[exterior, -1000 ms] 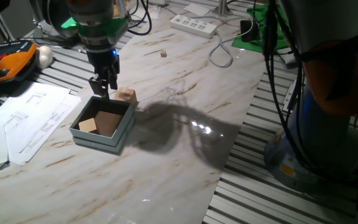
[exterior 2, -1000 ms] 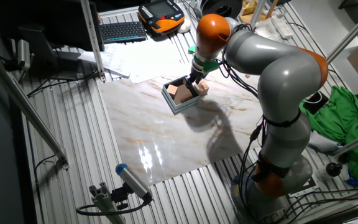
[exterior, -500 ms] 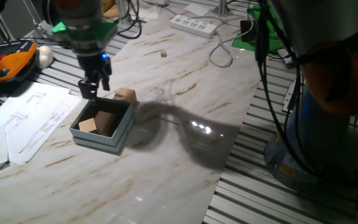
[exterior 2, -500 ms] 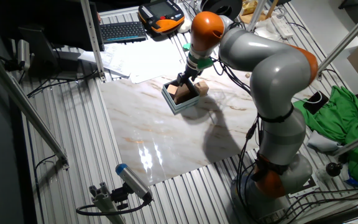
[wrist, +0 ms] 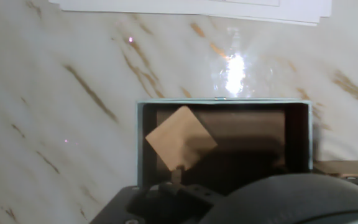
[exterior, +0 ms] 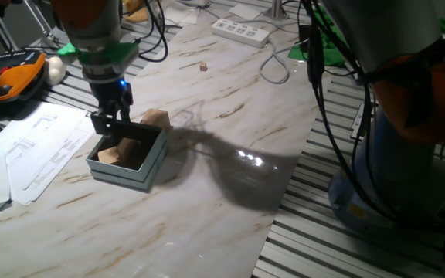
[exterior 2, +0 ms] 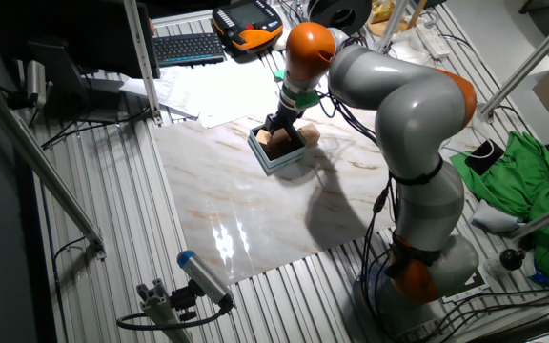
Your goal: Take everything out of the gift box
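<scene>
The gift box point(exterior: 151, 164) is grey-blue with a brown inside and sits on the marble table. One tan wooden block point(exterior: 108, 155) lies in its left part; the hand view shows it turned diamond-wise point(wrist: 180, 138) inside the box point(wrist: 140, 146). A second tan block point(exterior: 157, 117) stands on the table just behind the box, touching or nearly touching it. My gripper point(exterior: 105, 122) hangs over the box's far left corner, empty, with its fingers apart. In the other fixed view the gripper point(exterior 2: 274, 127) is above the box point(exterior 2: 273, 163). The multicoloured puzzle cube is not in view.
White paper sheets point(exterior: 33, 150) lie left of the box. A tiny tan cube point(exterior: 204, 67) sits far back on the table, near a power strip point(exterior: 242, 31) and cables. An orange-black pendant point(exterior: 10, 77) lies at the far left.
My gripper has moved left and slightly down, from above the box's back edge next to the outside block to over the box's far left corner. The blocks and box have not moved.
</scene>
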Tool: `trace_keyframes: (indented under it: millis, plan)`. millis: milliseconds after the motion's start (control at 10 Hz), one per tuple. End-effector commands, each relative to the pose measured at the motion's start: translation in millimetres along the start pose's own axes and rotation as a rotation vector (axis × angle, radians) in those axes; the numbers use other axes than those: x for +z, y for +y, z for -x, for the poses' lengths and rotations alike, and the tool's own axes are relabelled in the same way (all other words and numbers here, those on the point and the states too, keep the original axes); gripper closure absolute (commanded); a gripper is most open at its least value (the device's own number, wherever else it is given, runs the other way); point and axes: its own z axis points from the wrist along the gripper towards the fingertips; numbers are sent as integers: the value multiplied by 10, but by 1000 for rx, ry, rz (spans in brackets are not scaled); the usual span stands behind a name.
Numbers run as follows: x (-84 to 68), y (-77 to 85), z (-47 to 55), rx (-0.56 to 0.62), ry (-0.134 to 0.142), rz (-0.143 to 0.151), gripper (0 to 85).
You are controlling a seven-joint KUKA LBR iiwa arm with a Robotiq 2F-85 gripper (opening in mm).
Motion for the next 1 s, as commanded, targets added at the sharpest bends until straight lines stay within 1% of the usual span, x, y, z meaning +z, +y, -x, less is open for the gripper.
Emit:
trace_keyframes:
  millis: [0,300,400,500,700,800,900]
  plan:
    - [49,32,4,4,-4,4,170]
    - [195,107,22,-4,-15,22,170]
    - [246,123,35,-14,-27,27,170]
    - [305,143,49,-19,-40,35,0]
    - [355,147,80,-28,-42,43,0]
    - [380,146,102,-33,-48,49,0]
    - [401,139,122,-42,-53,50,0]
